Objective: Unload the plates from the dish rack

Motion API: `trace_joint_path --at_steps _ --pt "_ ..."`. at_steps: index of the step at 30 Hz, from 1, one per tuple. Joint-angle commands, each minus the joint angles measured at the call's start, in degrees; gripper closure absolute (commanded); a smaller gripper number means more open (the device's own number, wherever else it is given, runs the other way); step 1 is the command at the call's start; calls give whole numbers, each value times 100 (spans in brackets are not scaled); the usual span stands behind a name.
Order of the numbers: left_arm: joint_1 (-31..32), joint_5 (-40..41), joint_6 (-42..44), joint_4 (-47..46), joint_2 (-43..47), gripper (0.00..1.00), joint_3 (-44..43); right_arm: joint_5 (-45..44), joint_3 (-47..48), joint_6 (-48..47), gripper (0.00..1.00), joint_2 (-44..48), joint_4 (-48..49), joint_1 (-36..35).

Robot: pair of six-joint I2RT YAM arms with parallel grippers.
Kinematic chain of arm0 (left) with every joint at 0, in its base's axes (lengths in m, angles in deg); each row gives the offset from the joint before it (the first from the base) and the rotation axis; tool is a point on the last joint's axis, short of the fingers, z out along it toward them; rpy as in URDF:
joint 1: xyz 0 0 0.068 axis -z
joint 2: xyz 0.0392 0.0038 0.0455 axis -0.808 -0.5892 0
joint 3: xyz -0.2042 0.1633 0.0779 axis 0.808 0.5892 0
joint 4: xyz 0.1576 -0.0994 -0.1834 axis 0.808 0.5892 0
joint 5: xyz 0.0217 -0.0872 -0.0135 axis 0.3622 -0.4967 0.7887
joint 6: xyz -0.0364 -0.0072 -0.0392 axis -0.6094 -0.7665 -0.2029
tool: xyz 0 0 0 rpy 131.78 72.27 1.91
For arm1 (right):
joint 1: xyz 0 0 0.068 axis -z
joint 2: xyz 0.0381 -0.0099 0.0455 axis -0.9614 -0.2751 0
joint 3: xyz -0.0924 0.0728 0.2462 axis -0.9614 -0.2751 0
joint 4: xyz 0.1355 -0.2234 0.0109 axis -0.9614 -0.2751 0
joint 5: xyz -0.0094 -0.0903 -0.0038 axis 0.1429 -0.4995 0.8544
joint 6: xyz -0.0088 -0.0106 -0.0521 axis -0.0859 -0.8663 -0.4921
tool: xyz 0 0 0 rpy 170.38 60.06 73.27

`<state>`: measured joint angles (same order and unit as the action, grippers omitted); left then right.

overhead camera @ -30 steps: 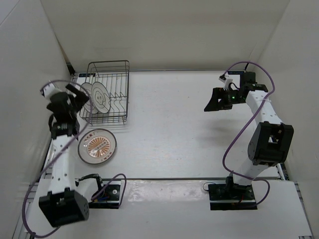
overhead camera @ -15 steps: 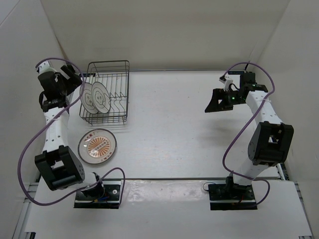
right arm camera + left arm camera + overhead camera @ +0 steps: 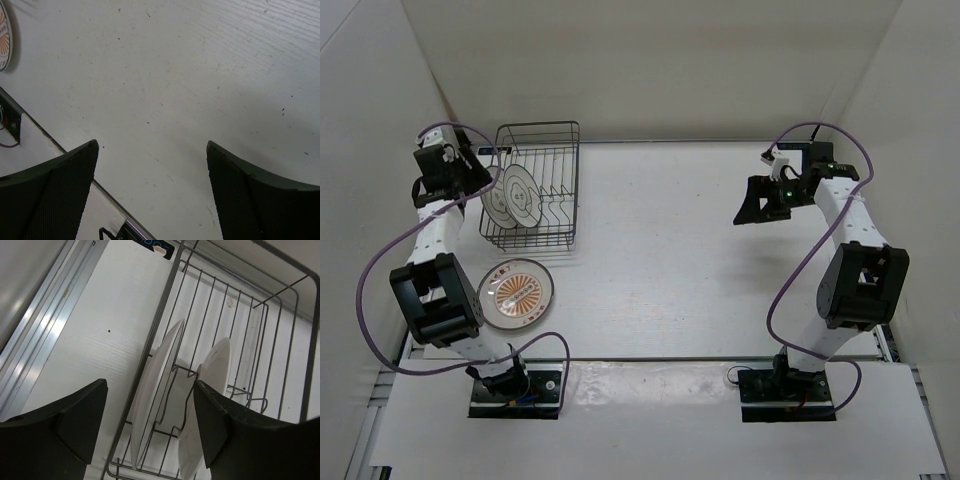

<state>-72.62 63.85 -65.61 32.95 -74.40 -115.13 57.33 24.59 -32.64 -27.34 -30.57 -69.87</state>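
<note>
Overview from the top camera. At far left of the surface (image 3: 660, 260), the dish rack (image 3: 538, 124), with two plates standing on edge in its slots: the outer ringed plate (image 3: 497, 200) by the left side, the inner ringed plate (image 3: 523, 190) just beside it. Out of the rack and flat on the surface near its front edge, the sunburst plate (image 3: 516, 294). Up at the rack's left wall, close by the outer ringed plate, the left hand (image 3: 470, 178); contact impossible to tell from here. Well apart on the far right, over the surface, the right hand (image 3: 758, 204).

On to the left wrist. Spread wide and gripping nothing, the left hand (image 3: 149, 390), dark fingers (image 3: 65, 430) low in the corners. Beyond the gap, a look down into the dish rack (image 3: 172, 287): outer ringed plate (image 3: 155, 395) edge-on and upright just inside the rack's left side, inner ringed plate (image 3: 212, 375) one slot over.

Now the right wrist. Likewise spread wide and holding nothing, the right hand (image 3: 150, 150), fingers (image 3: 55, 195) framing scuffed white surface (image 3: 190, 75). At the top-left edge, a sliver of the sunburst plate (image 3: 2, 35).
</note>
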Motion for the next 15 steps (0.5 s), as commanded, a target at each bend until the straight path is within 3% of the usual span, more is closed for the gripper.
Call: trace_joint_path --at_steps 1,8,12,15 --pt "175 53 618 164 -141 20 -439 -73 260 -95 10 -52 -241 41" --pt "474 318 996 270 -616 25 -869 -152 374 -131 10 -78 -364 41" --pt "580 406 1111 428 -888 36 -1089 -205 444 -209 10 -96 -451 41" --pt "633 511 1181 472 -959 50 -1212 -249 488 -236 10 -105 -504 32"
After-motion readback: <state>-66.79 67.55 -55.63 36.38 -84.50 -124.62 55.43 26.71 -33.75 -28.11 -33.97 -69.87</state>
